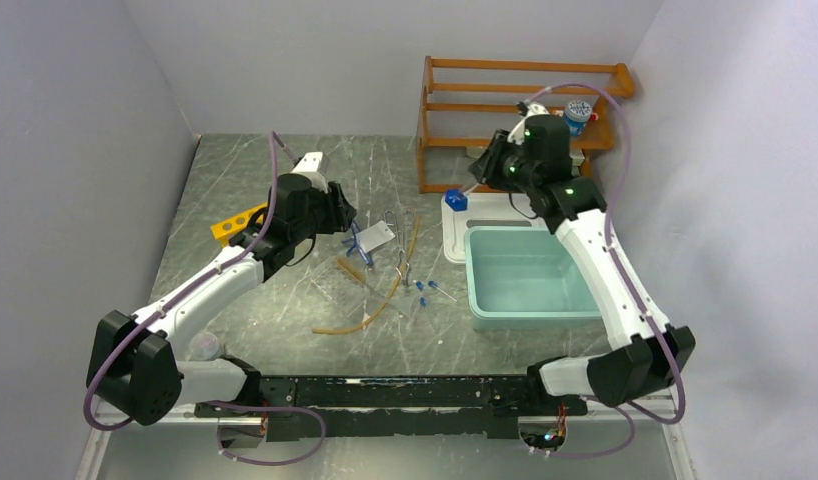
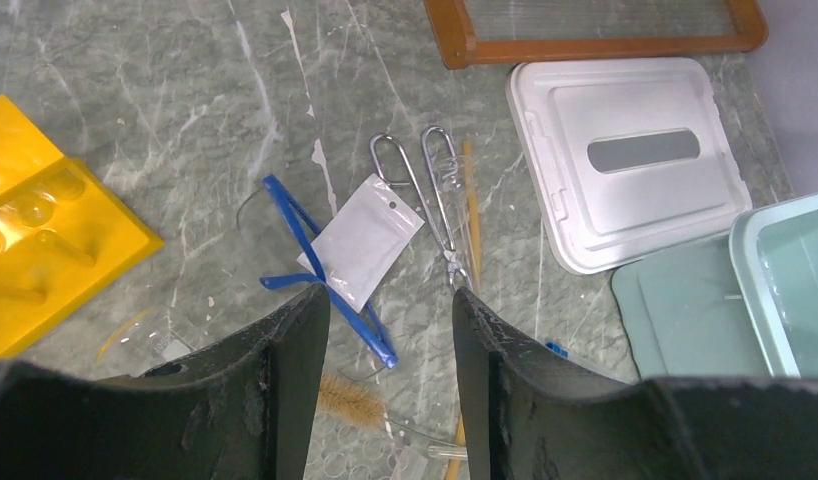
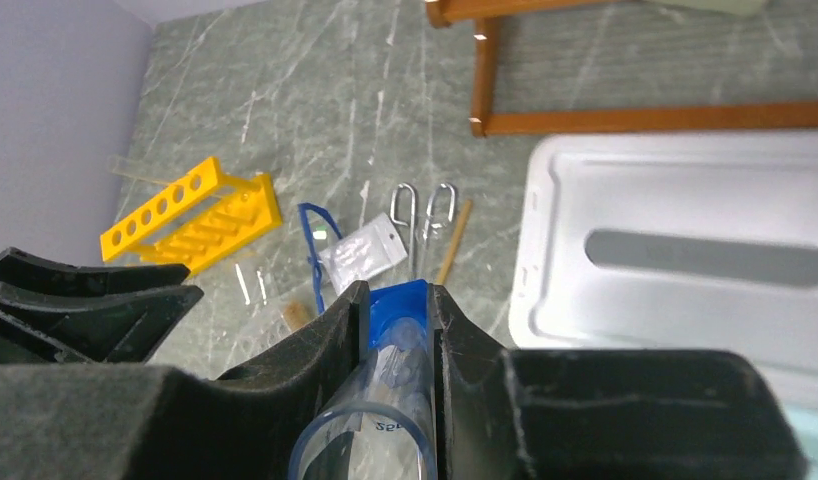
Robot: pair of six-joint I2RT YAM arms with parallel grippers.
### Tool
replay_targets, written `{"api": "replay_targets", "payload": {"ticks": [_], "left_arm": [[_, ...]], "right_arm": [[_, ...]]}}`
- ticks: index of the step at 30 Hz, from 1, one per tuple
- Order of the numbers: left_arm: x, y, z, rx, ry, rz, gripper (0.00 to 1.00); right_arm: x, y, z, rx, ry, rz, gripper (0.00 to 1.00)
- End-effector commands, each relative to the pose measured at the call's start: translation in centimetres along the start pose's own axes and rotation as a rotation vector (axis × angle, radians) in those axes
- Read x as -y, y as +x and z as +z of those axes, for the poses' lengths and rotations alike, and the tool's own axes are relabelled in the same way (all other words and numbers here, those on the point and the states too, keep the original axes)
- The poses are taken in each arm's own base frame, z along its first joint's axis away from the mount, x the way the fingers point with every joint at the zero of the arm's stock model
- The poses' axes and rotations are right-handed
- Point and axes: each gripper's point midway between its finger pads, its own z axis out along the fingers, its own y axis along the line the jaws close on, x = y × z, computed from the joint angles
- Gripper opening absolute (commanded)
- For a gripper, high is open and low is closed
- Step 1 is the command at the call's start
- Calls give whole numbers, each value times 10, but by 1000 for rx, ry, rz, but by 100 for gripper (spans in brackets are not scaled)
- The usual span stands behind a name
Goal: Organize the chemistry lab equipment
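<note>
R gripper clamps clear blue-based plastic cylinder: prob light, slick, grip near base. L gripper half-open, empty, over white packet: floppy, pinch edge.

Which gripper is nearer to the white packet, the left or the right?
Left. The left gripper hovers open close by the white packet. The right gripper is off to its right, near the white lid, holding a clear blue-based cylinder.
</note>
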Motion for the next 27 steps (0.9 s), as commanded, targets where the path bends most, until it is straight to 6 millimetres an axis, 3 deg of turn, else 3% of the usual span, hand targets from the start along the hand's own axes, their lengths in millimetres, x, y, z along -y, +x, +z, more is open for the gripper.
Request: {"api": "replay_targets", "payload": {"ticks": [1,6,9,15,22,26,27], "left_arm": [[12,-5,2,23,58,-10,53],[13,6,5,-9,77,-18,53],[18,4,8,-1,103,-15,53],[22,3,10,-18,119,-1,53],[24,3,17,-50,118,3,54],[27,1,21,-64,120,6,54],[27,1,22,-69,118,8,54]], "right_arm": [[32,20,-35,-90,118,99,26],[84,40,-66,-115,323,222,26],[116,75,-70,-173,419,316,26],[145,122,-54,-164,457,548,25],[160,164,-7,-137,433,841,25],[173,180,2,-137,485,899,25],[184,180,0,-115,522,917,26]]}}
